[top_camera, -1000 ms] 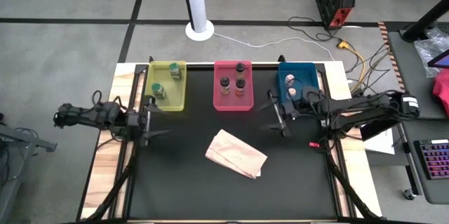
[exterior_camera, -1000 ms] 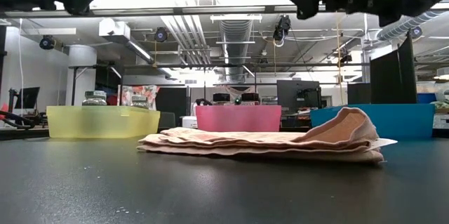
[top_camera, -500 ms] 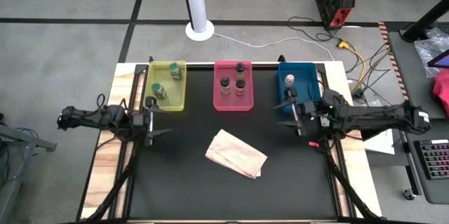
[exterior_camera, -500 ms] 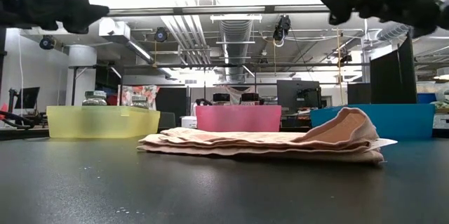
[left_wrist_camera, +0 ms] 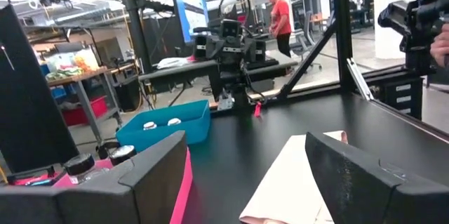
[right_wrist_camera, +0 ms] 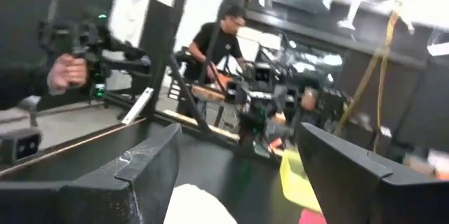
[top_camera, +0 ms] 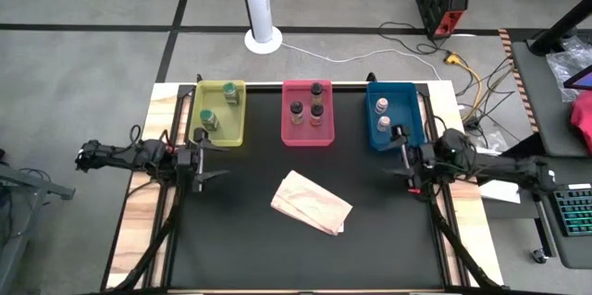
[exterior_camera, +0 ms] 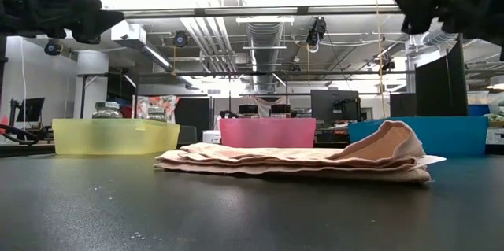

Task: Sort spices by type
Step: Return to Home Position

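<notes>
High view: spices [top_camera: 317, 110] in trays [top_camera: 306, 135]; left fingers [left_wrist_camera: 147, 175], right fingers [right_wrist_camera: 140, 175] spread.

Stand upright in three groups: two green jars [top_camera: 209, 118] in the yellow tray [top_camera: 227, 134], three brown jars [top_camera: 317, 112] in the pink tray [top_camera: 308, 136], two pale-capped jars [top_camera: 381, 105] in the blue tray [top_camera: 404, 101].

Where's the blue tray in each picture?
High view: blue tray, right end of the tray row.
Low view: far right, partly behind the folded cloth.
Left wrist view: beyond the pink tray, two jars inside.
Right wrist view: not in it.
Shared landmark: the pink tray beside it.
</notes>
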### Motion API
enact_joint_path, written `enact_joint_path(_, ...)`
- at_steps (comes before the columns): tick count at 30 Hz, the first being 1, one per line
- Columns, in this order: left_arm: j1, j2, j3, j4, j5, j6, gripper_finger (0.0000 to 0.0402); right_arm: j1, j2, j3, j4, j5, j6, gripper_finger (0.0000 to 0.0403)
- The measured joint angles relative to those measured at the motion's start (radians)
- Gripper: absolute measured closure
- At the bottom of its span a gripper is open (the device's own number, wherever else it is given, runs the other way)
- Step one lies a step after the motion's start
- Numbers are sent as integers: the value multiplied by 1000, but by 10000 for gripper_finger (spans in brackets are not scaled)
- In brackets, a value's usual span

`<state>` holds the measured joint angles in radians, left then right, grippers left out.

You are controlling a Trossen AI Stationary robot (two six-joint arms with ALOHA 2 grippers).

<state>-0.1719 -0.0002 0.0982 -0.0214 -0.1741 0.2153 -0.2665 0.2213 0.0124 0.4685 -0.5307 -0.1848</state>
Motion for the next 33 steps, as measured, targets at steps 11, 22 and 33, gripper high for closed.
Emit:
enact_joint_path(11, 0, 7, 0, -14, 0, 0, 127, 0, -220, 28, -143, -183, 32, 112)
enact_joint_path(22, -2, 31, -1, -19, 0, -15, 127, 0, -195, 0, -256, -183, -191, 98)
enact_joint_path(33, -2, 52, -1, -17, 0, -15, 127, 0, -191, -1, -255, -184, 242, 110)
